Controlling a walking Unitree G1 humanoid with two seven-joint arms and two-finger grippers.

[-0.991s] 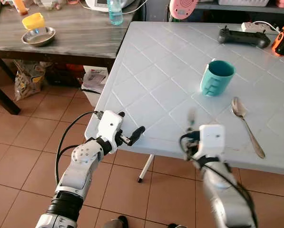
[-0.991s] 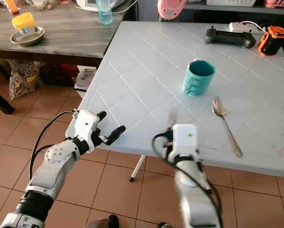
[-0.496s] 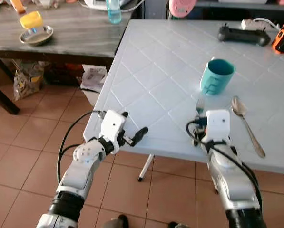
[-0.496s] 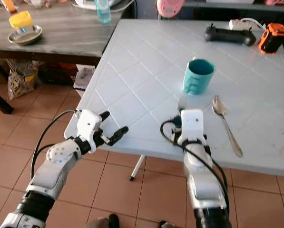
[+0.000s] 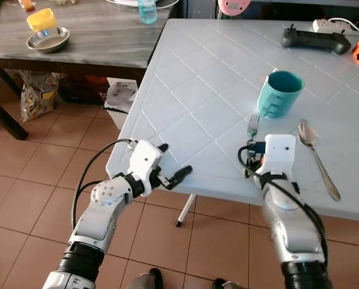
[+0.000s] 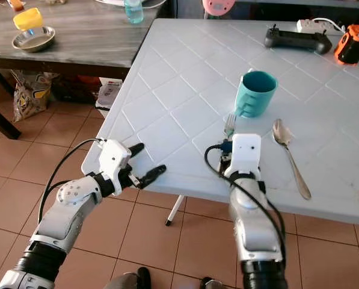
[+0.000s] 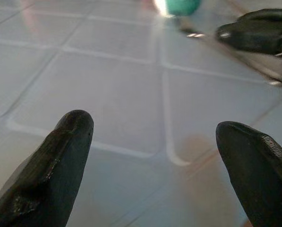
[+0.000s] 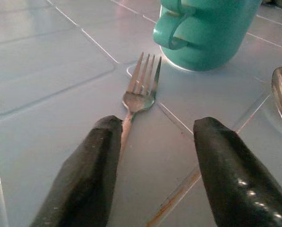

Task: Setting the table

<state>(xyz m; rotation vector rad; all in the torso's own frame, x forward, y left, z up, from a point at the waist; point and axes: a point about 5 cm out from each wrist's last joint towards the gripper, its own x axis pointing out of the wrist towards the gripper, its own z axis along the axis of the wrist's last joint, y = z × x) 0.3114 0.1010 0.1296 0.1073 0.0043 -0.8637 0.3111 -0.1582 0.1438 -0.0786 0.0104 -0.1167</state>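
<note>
Two grippers spread-fingered, left gripper (image 5: 174, 162) at white table (image 5: 191, 90) edge, right gripper (image 8: 155, 156) released over fork (image 8: 140, 94) near mug (image 5: 278, 94)

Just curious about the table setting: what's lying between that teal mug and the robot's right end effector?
A fork lies there on the white table, tines toward the teal mug, handle running under the right end effector; the right wrist view shows it.

White table (image 5: 191, 78), wooden table (image 5: 101, 36), tiled floor (image 5: 23, 180).
</note>
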